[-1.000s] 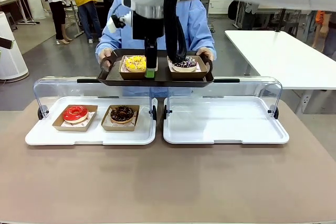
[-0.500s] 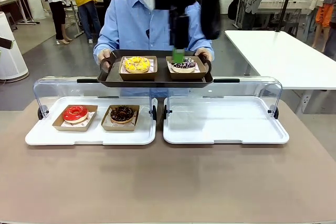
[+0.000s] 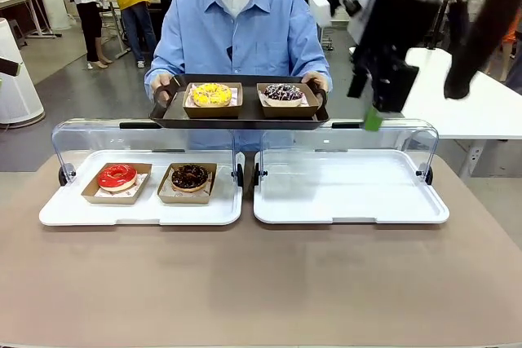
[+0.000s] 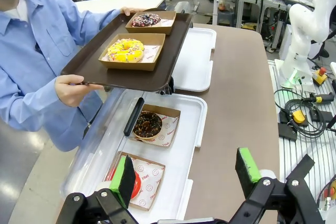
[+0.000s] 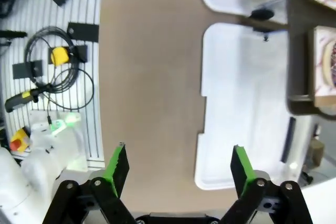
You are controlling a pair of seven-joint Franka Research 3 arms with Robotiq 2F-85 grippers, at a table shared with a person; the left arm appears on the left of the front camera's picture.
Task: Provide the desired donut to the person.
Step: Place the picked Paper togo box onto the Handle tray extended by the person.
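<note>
Donuts with the person: the person holds a brown tray past the bench. On it sit a yellow donut and a purple sprinkle donut, each in its own paper box.
Donuts left: a red donut and a chocolate donut sit in paper boxes on the left white tray.
How they handle: probably light, soft and sticky on top. Best to pinch the stiff paper box by its edge, not the icing.
Left gripper: wide apart, empty, up high off to the left of the left white tray.
Right gripper: wide apart, empty, up high over the right white tray.
</note>
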